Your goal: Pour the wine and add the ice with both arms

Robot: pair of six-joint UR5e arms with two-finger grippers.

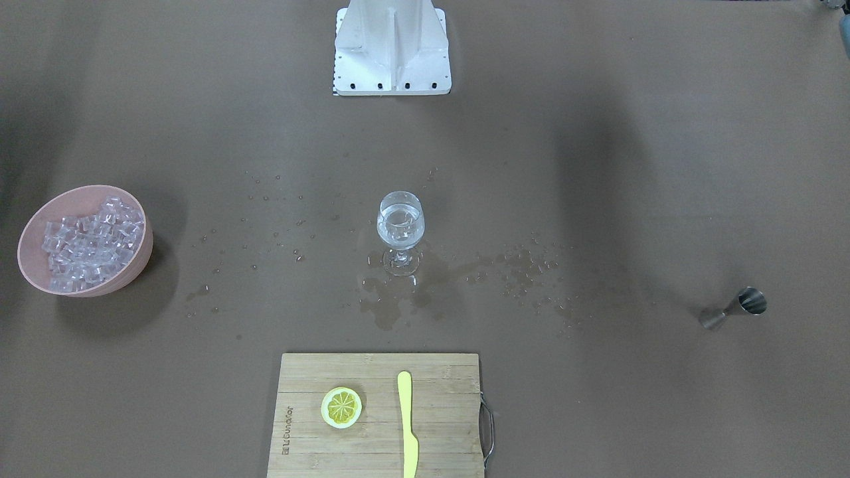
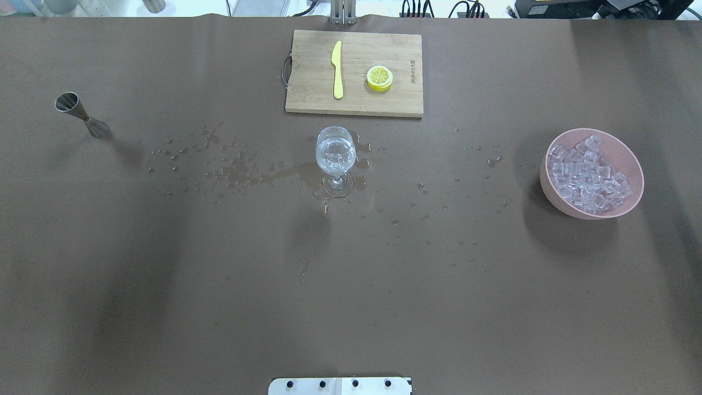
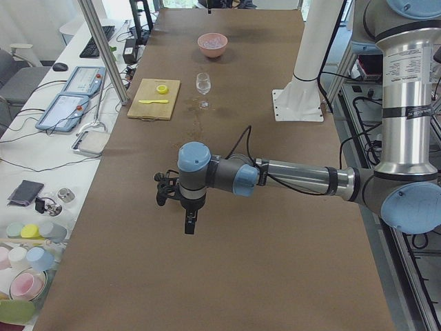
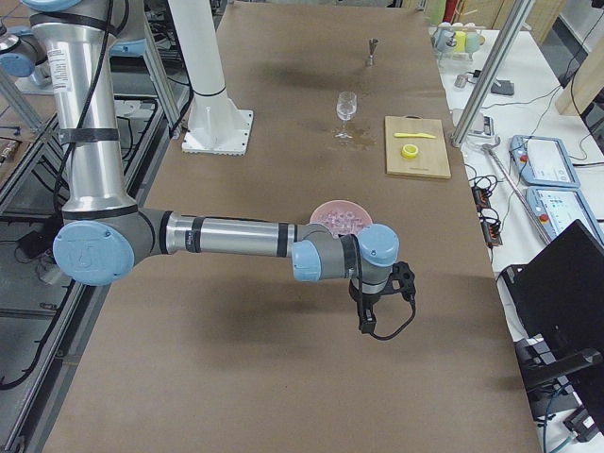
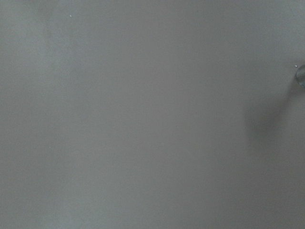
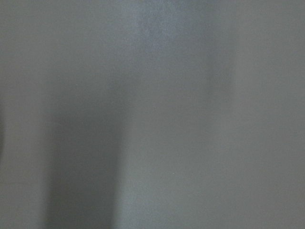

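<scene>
A stemmed glass (image 1: 400,222) stands mid-table, with clear wine (image 2: 335,151) in its bowl; I cannot tell whether any cubes are in it. A pink bowl (image 1: 136,264) heaped with ice cubes (image 1: 89,242) sits at the robot's right, also in the overhead view (image 2: 544,176). My left gripper (image 3: 189,224) hangs over bare table beyond the table's left end. My right gripper (image 4: 365,326) hangs over bare table past the bowl. Both show only in the side views, so I cannot tell whether they are open or shut. The wrist views show only blurred table and, in the left one, the jigger's edge.
A steel jigger (image 1: 734,310) stands at the robot's far left. A wooden cutting board (image 1: 441,425) with a lemon slice (image 1: 341,407) and a yellow knife (image 1: 407,425) lies beyond the glass. Spilled drops and a puddle (image 1: 392,302) surround the glass. The white pedestal (image 1: 392,50) stands behind.
</scene>
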